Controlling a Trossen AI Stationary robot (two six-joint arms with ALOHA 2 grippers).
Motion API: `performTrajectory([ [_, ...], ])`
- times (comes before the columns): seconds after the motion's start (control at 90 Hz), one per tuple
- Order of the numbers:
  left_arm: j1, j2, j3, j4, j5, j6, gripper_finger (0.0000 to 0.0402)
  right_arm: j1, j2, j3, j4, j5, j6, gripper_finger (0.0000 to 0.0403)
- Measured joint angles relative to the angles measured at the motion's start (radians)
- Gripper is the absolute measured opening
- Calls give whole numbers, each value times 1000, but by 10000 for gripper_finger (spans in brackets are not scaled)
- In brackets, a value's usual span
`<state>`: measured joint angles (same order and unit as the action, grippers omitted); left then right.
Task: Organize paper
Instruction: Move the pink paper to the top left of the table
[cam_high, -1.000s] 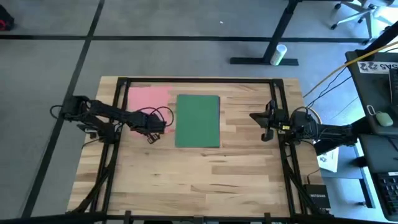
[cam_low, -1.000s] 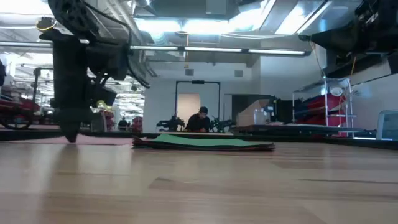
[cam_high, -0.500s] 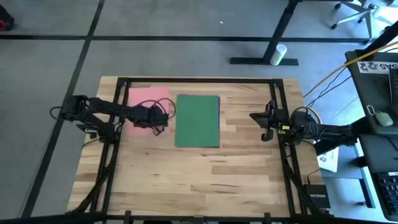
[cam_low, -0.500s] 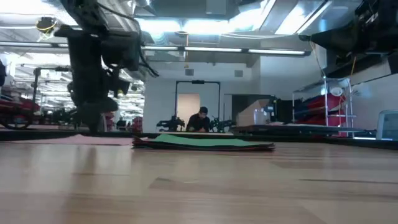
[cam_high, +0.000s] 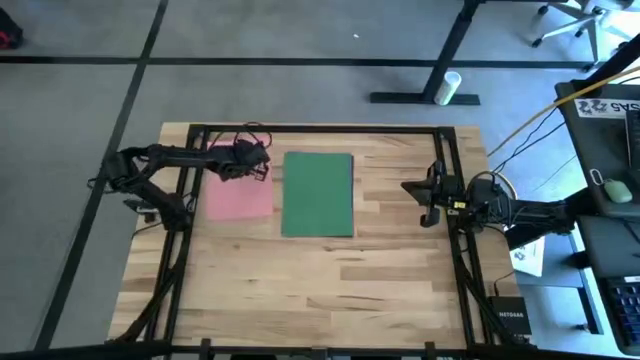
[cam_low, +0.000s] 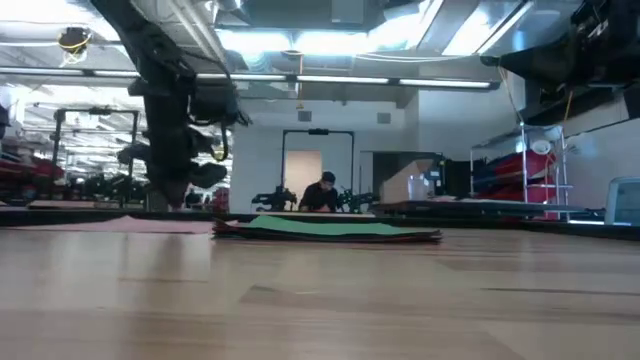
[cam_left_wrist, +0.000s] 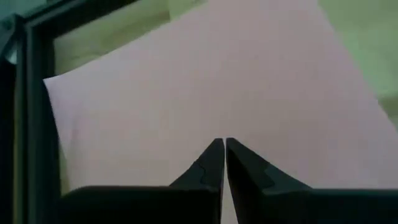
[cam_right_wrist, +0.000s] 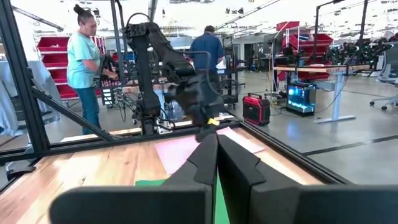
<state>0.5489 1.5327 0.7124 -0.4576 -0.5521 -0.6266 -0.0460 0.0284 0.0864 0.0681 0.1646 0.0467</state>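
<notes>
Table (cam_high: 330, 290): near half bare wood, no sheets on it.

Right gripper (cam_high: 412, 187): parked at table's right edge, mid-depth, well apart from all paper; fingers clenched, holding nothing (right wrist view: tips together).

Green sheet (cam_high: 318, 193): flat, mid-table toward far side, long edges running near-to-far. Low view shows it topping a thin stack (cam_low: 330, 235) w/ dark and reddish edges under it; exact colours below can't be told.

Pink sheet (cam_high: 238, 178): flat on table, just beside green sheet on its left, a narrow strip of wood between; not on stack.

Left gripper (cam_high: 258, 160): over pink sheet's far right corner area, fingers clenched w/ nothing seen between them (left wrist view); low view suggests tips clear of the sheet.

Progress (judged): most sheets stacked; pink one remains separate. Left to do: get pink onto stack, square edges.
</notes>
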Motion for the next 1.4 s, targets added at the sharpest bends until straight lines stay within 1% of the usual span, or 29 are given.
performTrajectory([
  [0.133, 5, 72, 0, 99, 48, 61, 0, 0, 0, 0, -2, 0, 0, 1],
  [0.222, -7, 103, 1, 150, 45, 86, 0, 0, 0, 0, -4, 0, 0, 1],
  [0.433, -17, 105, 2, 161, 42, 120, 0, 0, 0, 0, -5, 0, 0, 1],
  [0.544, -18, 94, 13, 132, 58, 164, 0, 0, 0, 0, -5, 0, 0, 1],
  [0.667, -19, 68, 61, 51, 64, 205, 0, 0, 0, 0, -5, 0, 0, 1],
  [0.889, -30, -32, 156, -89, 40, 276, 0, 0, 0, 0, -5, 0, 0, 1],
  [0.944, -52, -62, 173, -134, 73, 312, 0, 0, 0, 0, -8, 0, 0, 1],
  [1.056, -138, -102, 179, -194, 219, 376, 0, 0, 0, 0, -13, 0, 0, 1],
  [1.111, -193, -106, 179, -214, 262, 392, 0, 0, 0, 0, -15, 0, 0, 1],
  [1.278, -336, -79, 175, -243, 267, 344, 0, 0, 0, 0, -18, 0, 2, 1],
  [1.4, -412, -65, 136, -252, 267, 276, 0, 0, 0, 0, -19, 0, 6, 1],
])
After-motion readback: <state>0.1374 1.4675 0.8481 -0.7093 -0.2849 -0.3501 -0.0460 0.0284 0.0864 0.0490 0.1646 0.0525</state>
